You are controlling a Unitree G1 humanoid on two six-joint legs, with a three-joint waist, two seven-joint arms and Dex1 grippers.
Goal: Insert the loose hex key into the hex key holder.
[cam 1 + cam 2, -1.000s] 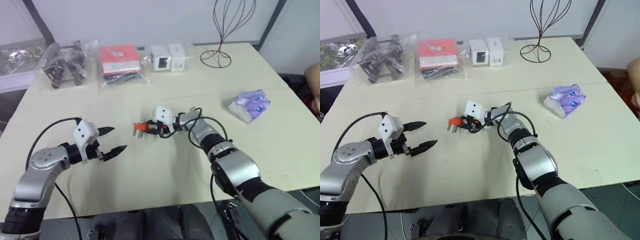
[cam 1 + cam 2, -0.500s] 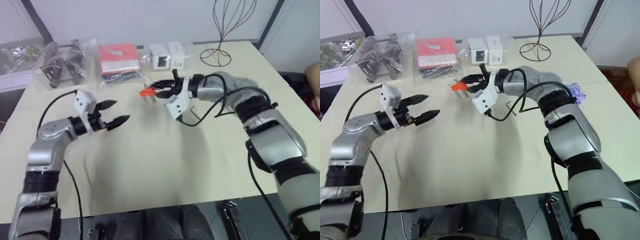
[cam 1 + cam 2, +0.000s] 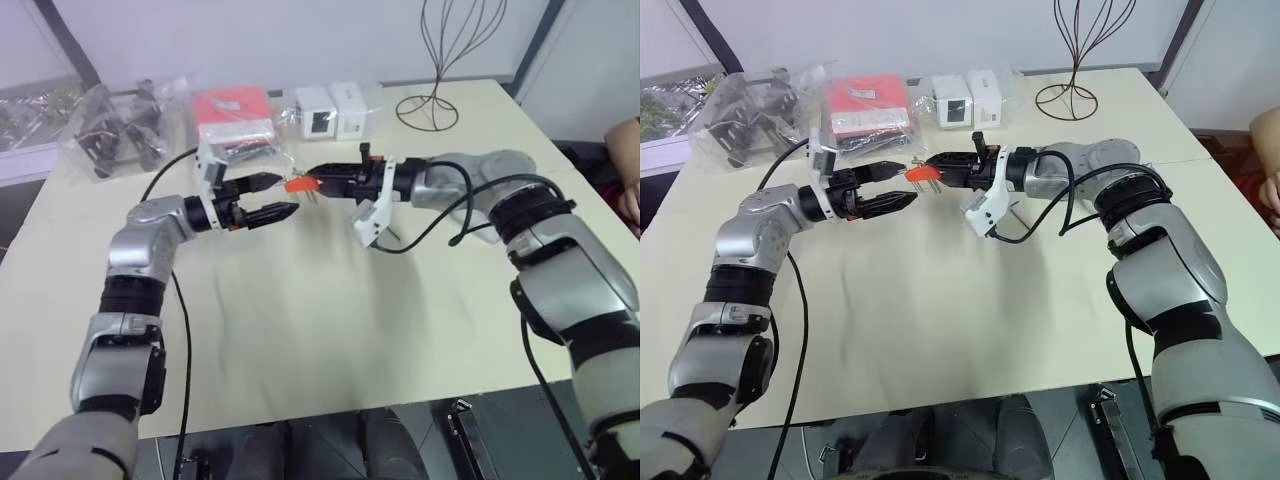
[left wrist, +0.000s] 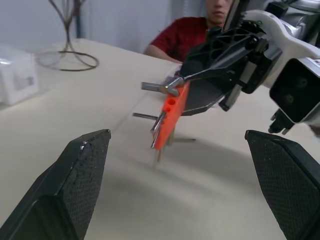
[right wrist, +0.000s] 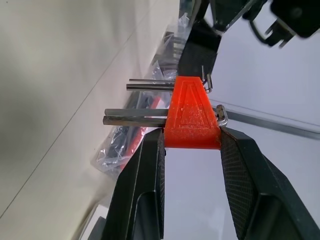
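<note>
The right hand (image 3: 940, 165) holds the hex key holder (image 3: 923, 172) above the pale surface (image 3: 970, 300), its two black fingers clamped on the broad end of the orange block. In the right wrist view the block (image 5: 191, 114) sits wedged between both fingers, its narrow end pointing away from the hand, and several short dark keys stick out sideways from it, roughly at right angles to the block's long axis. In the head views the holder's long axis runs nearly level, in line with the right hand and pointing toward the left hand (image 3: 902, 185).

The left hand is spread wide and holds nothing; its two fingers point level toward the holder, one fingertip (image 3: 268, 181) above and one below, with the holder's tip just beside them but not touching. From the left wrist view the orange block (image 4: 169, 117) hangs between the two spread fingers, tilted, with its keys jutting to one side.

I cannot make out the loose hex key with any certainty.

Farther back on the surface lie a flat red packet (image 3: 868, 100), a bag of dark parts (image 3: 745, 115), two white boxes (image 3: 970, 95) and a wire stand (image 3: 1077, 60).
</note>
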